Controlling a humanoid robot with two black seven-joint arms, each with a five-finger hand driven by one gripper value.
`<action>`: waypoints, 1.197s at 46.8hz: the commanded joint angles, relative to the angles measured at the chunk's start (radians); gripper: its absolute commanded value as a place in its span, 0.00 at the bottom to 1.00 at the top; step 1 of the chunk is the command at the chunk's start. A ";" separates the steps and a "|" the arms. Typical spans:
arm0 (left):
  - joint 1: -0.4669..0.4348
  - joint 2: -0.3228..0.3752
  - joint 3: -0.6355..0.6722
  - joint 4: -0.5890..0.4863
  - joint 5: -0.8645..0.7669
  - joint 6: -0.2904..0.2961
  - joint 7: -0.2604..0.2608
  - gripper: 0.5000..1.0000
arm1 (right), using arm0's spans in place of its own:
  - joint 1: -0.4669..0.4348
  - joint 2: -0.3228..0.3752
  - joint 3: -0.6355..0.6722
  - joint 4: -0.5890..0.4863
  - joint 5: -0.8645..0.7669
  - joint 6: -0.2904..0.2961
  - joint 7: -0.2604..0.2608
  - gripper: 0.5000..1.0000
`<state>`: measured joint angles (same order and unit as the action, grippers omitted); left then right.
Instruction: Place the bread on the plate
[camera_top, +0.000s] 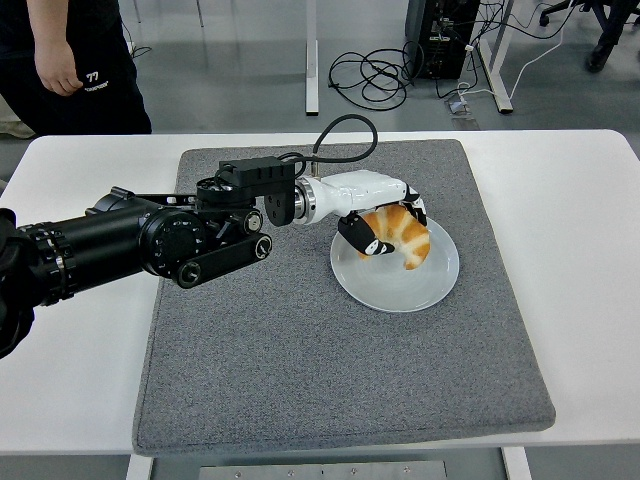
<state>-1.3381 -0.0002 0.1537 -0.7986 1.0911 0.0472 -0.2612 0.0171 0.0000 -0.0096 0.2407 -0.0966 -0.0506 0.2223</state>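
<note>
Croissant (402, 236) clamped in left hand (378, 228) over plate (400, 290), tips pointing down.

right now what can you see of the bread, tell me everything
The bread is a croissant, golden brown with darker ridged bands and a curved crescent shape, its tips pointing down. It looks like a baked, glossy crust. The left robot hand is shut on it, white and black fingers wrapped around its left side and top. It sits over the pale plate, in the plate's upper half; whether it already touches the plate cannot be told.
</note>
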 joint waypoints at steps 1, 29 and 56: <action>0.011 0.000 0.000 0.009 0.001 0.000 0.000 0.10 | -0.003 0.000 0.000 0.000 0.000 0.000 0.000 1.00; 0.074 0.000 -0.003 0.078 -0.002 0.003 -0.004 0.42 | -0.005 0.000 0.000 -0.001 0.000 0.000 0.000 1.00; 0.083 0.000 -0.006 0.082 -0.057 0.003 -0.004 0.66 | -0.005 0.000 0.002 -0.001 0.000 0.000 0.000 1.00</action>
<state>-1.2565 0.0000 0.1472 -0.7154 1.0346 0.0508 -0.2654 0.0123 0.0000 -0.0077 0.2392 -0.0966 -0.0506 0.2224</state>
